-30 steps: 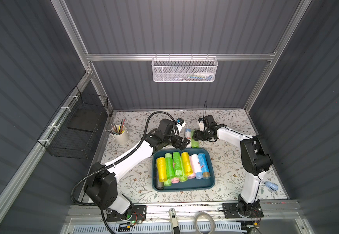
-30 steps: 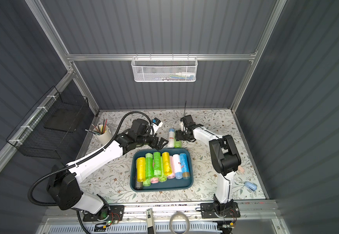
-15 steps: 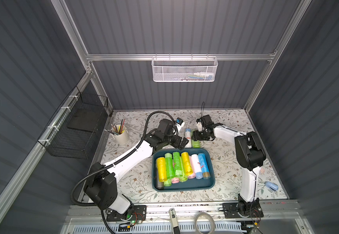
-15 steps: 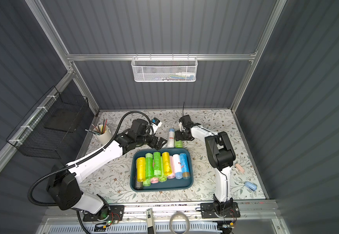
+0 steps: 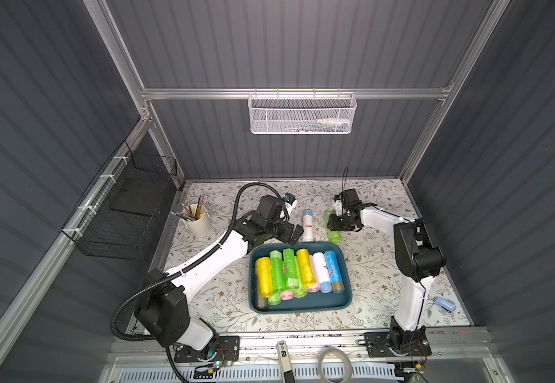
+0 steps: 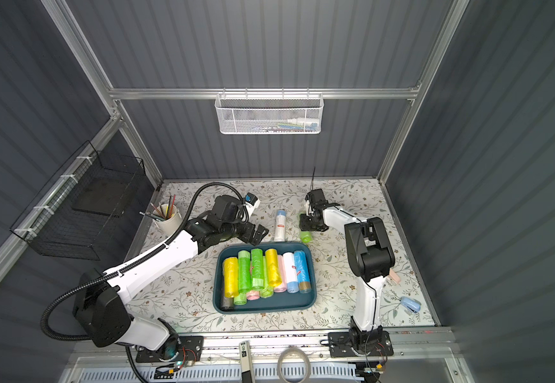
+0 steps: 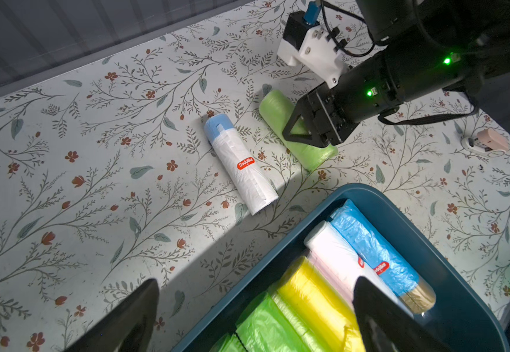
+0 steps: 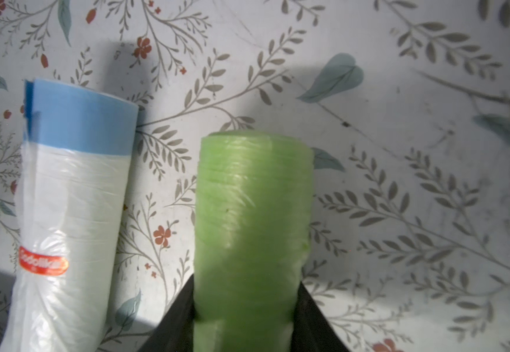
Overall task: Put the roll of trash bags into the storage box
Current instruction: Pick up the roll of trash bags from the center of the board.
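Closing over the last second, the right gripper point(image 8: 244, 317) now pinches the light-green trash-bag roll point(image 7: 275, 106). The roll lies on the floral tabletop point(image 5: 385, 265), just beyond the far rim of the teal storage box point(image 5: 302, 303) and not in it. Coloured rolls point(image 5: 304, 268) fill the box. The left gripper point(image 5: 295, 232) hangs spread wide beside the blue-banded white roll point(image 5: 307, 225).

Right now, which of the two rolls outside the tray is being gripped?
The plain light-green roll, clamped in the right end effector. The white roll with the blue end and red sticker lies beside it, ungripped.
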Tool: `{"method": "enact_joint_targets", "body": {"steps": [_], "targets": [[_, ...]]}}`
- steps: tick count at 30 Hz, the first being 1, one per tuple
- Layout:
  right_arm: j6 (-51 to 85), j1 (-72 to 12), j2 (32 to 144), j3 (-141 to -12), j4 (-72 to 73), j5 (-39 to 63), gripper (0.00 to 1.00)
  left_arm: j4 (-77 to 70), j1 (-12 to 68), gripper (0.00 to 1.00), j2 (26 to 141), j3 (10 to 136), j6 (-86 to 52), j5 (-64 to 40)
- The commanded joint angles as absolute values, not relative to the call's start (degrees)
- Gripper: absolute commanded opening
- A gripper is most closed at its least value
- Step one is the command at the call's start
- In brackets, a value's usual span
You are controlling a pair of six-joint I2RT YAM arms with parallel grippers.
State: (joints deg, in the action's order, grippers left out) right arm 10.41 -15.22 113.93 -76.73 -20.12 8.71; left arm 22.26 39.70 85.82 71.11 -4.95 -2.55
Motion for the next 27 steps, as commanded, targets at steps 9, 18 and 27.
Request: {"method": "enact_joint_targets", "body": {"steps": [9, 18, 27], "targets": [[11.14, -12.79, 105.95, -75.49, -20.38, 10.48, 0.4, 25.7, 39.81, 1.0, 86.62, 73.82, -7.86, -5.0], [9.41, -12.73, 98.39, -75.35, -24.92, 8.37, 0.4, 27.2, 39.81, 1.0, 87.38, 74.81, -8.14, -7.23], [10.08, -12.69, 90.35, -73.65, -27.75, 11.16, 0.4, 27.41, 39.85, 1.0, 87.45, 74.87, -6.75, -11.88]]}}
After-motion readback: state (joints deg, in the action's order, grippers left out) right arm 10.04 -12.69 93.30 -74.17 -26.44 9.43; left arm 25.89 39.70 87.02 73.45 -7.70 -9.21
